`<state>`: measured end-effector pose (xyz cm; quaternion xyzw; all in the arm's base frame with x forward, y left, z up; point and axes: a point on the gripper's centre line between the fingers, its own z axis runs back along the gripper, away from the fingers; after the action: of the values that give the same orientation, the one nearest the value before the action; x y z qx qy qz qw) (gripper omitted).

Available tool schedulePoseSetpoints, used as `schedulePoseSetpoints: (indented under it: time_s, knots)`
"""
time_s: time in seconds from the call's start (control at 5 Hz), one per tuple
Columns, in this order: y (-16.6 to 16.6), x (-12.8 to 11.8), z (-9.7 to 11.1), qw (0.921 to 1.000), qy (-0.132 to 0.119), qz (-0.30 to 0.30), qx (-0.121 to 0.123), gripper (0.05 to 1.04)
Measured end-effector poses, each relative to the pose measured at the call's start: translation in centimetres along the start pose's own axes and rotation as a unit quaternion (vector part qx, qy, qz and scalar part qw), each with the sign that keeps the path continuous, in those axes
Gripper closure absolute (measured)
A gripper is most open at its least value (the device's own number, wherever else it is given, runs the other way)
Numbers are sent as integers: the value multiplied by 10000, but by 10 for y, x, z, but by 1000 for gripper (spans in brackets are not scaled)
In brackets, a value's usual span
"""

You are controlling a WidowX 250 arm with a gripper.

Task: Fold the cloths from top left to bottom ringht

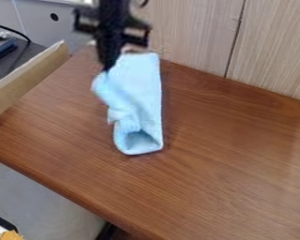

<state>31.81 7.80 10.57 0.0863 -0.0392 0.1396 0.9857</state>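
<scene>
Narrowly folded blue cloth [143,93] on wood-grain tabletop [221,164].

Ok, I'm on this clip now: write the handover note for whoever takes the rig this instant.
Claw: at the upper left edge of the light blue cloth; can't confirm a grip.
Cloth: on the brown table, a narrow, bunched strip, its near end curled into an open loop.
Done: cloth gathered, but no neat fold.
Left: probably bring the upper left part to the lower right, then flatten the cloth.
</scene>
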Motion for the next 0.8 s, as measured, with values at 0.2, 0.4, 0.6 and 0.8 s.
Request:
schedulePoseSetpoints:
  time_s: [0.2,0.4,0.6,0.8]
  knots:
    - [13,-16,-21,9997,251,36,15,1029]
    - [32,-31,-56,9982,587,139,-34,1029]
    - [42,-43,-79,9974,675,232,-75,1029]
    - [39,-47,-100,9972,705,164,-165,1029]
